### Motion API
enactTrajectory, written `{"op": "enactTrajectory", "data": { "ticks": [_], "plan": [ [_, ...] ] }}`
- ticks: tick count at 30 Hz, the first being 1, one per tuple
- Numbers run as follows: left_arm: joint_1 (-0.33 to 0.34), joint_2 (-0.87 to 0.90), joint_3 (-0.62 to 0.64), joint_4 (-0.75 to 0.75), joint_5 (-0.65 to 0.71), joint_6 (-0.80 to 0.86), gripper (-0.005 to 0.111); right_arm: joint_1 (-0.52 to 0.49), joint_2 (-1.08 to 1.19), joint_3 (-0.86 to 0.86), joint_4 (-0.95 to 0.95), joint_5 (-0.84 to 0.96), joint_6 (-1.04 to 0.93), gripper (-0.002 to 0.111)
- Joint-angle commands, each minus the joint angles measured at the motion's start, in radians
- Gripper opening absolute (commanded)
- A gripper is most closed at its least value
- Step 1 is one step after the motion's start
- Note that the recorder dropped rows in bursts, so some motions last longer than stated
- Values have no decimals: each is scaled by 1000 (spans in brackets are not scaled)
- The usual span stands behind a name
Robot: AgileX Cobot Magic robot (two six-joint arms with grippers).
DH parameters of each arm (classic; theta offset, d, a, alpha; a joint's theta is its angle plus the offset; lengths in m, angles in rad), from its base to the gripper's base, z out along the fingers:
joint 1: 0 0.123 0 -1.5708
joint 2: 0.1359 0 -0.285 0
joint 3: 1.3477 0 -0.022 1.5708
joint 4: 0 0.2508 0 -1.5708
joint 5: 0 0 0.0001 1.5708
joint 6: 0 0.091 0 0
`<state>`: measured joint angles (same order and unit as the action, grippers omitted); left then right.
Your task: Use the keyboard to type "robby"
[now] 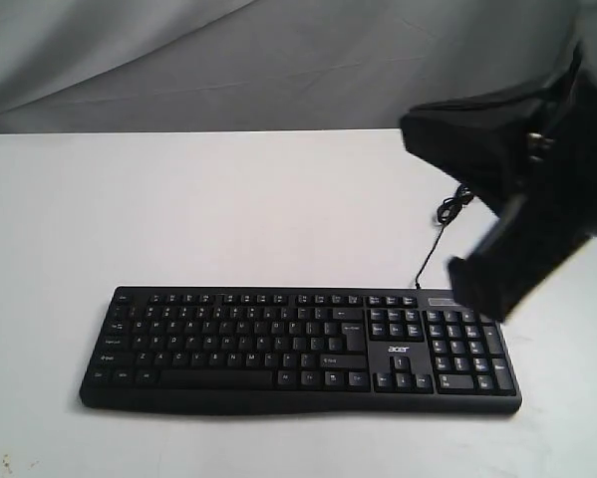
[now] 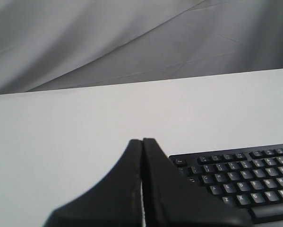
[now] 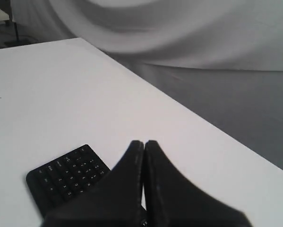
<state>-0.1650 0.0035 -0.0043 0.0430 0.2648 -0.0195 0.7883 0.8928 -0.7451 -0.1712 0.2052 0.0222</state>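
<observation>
The wide black keyboard point(image 1: 298, 349) lies flat near the table's front edge, its number pad to the right and its thin black cable point(image 1: 440, 227) running toward the back. My right gripper point(image 1: 480, 286) hangs blurred over the number pad's back corner; in the right wrist view my right gripper point(image 3: 144, 142) is shut with nothing held, and the keyboard's Esc end lies below and to one side of it. My left gripper point(image 2: 142, 140) is shut and empty, above the table and well away from the Esc corner of the keyboard point(image 2: 235, 179). The exterior view does not show the left gripper.
The white table point(image 1: 228, 209) bears only the keyboard and its cable. A creased grey cloth point(image 1: 228, 60) hangs behind the table's back edge. The table's edge point(image 3: 188, 111) runs diagonally through the right wrist view.
</observation>
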Motion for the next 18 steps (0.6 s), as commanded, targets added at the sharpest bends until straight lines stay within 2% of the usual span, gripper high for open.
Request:
{"op": "enactTrajectory", "data": {
  "ticks": [1,5,10,18],
  "plan": [
    [-6,-3,4,5,-5,-3,0,1,-187,129,-12,-46,9,0],
    [-6,-3,4,5,-5,-3,0,1,-362,225,-12,-174,0,0],
    [-6,-3,4,5,-5,-3,0,1,-426,236,51,-140,20,0],
    [-6,-3,4,5,-5,-3,0,1,-426,236,30,-137,-14,0]
  ]
}}
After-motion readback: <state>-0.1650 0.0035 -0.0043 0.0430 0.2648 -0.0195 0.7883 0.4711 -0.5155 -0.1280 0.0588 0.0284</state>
